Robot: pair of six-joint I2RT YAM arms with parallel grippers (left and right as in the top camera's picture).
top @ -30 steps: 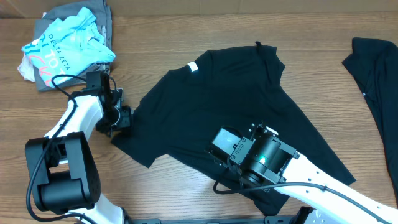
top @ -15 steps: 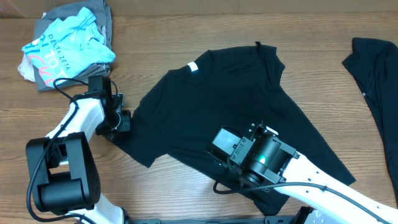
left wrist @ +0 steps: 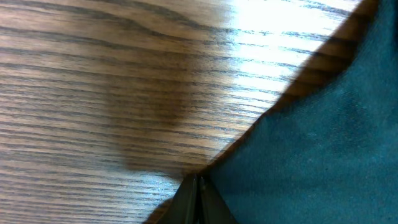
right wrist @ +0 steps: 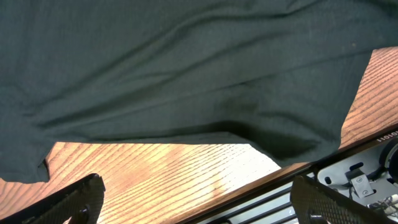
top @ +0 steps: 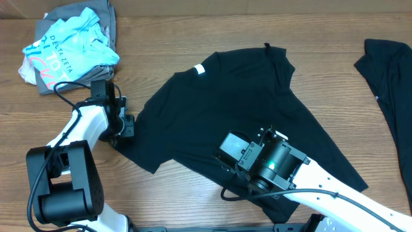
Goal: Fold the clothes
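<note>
My left hand (top: 126, 125) had just snapped from part-open to pressed together, and its tips seemed to pinch the sleeve edge of the black T-shirt (top: 238, 109), which lay flat in the middle of the worktop (top: 174, 38). I judged the first fold could begin. My right hand (right wrist: 199, 198) stayed spread wide over the bottom hem. Bare wood lay to the left, with a clothes pile (top: 71, 42) beyond.

Table (top: 193, 38): brown wood-grain top, fills nearly the whole overhead frame, grain running left-right. Paler strip (top: 257, 5) along the top edge of the overhead view, can't tell what it is. Left wrist view: bright glare patch (left wrist: 280, 25) upper right, smaller one lower left. Right wrist view: table edge at lower right, grey metal frame (right wrist: 364, 177) beyond it.
</note>
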